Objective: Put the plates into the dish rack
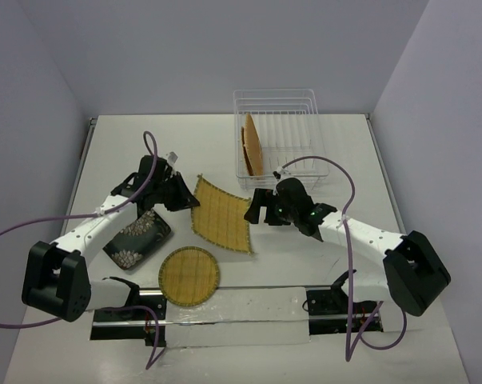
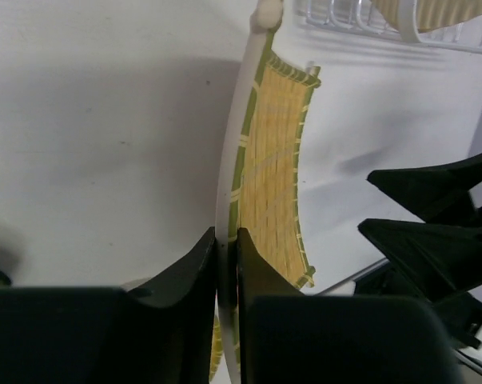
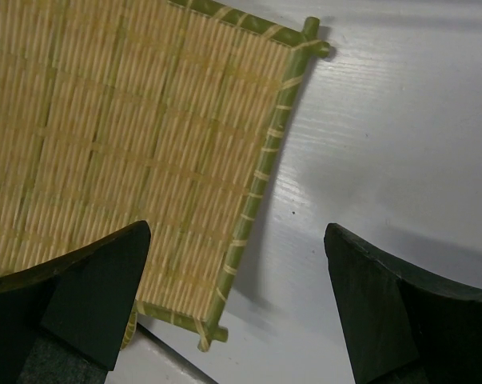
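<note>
The yellow square plate (image 1: 221, 213) is held up above mid-table with its left edge pinched in my left gripper (image 1: 189, 198). In the left wrist view both jaws are closed on that rim (image 2: 226, 240), and the plate (image 2: 276, 160) shows edge-on with its pale underside. My right gripper (image 1: 255, 210) hovers open over the plate's right edge (image 3: 237, 232); the woven surface (image 3: 129, 136) is under its left finger and bare table under the right. The dish rack (image 1: 274, 91) stands at the back with an orange plate (image 1: 252, 144) upright in it. A black floral plate (image 1: 138, 238) and a yellow round plate (image 1: 189, 276) lie near the front left.
The rack's wire wall (image 2: 360, 20) shows at the top of the left wrist view, with the right gripper's black fingers (image 2: 432, 216) at the right. A white strip (image 1: 225, 308) runs along the near table edge between the arm bases.
</note>
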